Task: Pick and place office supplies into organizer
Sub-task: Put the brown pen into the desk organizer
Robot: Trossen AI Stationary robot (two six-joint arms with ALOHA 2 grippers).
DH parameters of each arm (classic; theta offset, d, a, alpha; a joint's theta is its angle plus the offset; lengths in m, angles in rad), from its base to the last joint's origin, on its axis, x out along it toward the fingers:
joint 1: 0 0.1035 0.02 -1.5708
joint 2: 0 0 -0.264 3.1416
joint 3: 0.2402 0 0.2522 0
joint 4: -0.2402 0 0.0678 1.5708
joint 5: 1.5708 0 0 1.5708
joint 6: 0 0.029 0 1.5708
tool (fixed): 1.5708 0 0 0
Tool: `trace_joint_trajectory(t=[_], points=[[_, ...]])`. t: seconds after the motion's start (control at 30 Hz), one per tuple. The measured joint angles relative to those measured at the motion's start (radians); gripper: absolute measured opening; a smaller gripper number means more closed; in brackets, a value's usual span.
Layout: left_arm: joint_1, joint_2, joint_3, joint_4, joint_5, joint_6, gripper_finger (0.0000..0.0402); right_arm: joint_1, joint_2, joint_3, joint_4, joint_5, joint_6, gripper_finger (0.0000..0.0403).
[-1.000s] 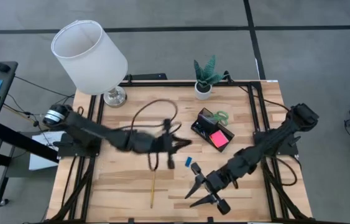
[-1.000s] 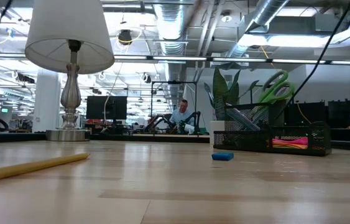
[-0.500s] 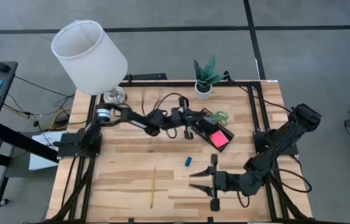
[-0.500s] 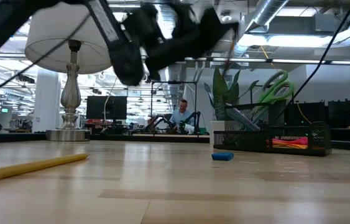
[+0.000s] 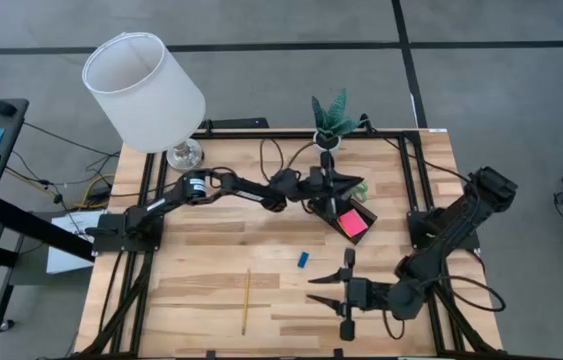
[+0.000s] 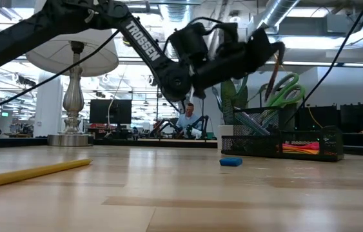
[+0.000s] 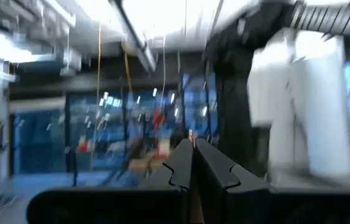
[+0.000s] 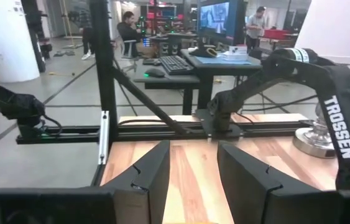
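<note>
The left gripper, clenched on a thin, light, stiff brown pencil by its shaft, hangs over the organizer, while the right gripper, fingers spread and empty, waits near the table's front edge.

Bright, even overhead light; heavy motion blur throughout the left wrist view.

The right tool stands open above the wooden surface; beyond it are a black frame post and a Trossen-marked arm.
</note>
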Motion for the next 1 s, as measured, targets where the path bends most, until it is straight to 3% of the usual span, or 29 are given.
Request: trace_joint_trajectory(t=[0.47, 0.7, 1.0], points=[[0.044, -0.003, -0.008, -0.36, -0.042, 0.24, 0.0, 0.085, 0.001, 0.0, 0.008, 0.017, 0.0, 0.0127], [0.057, -0.004, -0.007, -0.417, 0.055, 0.17, 0.0, 0.091, 0.001, 0.0, 0.008, 0.017, 0.0, 0.0127], [0.039, -0.007, -0.007, -0.472, 0.035, 0.054, 0.0, 0.089, 0.001, 0.0, 0.008, 0.017, 0.0, 0.0127]])
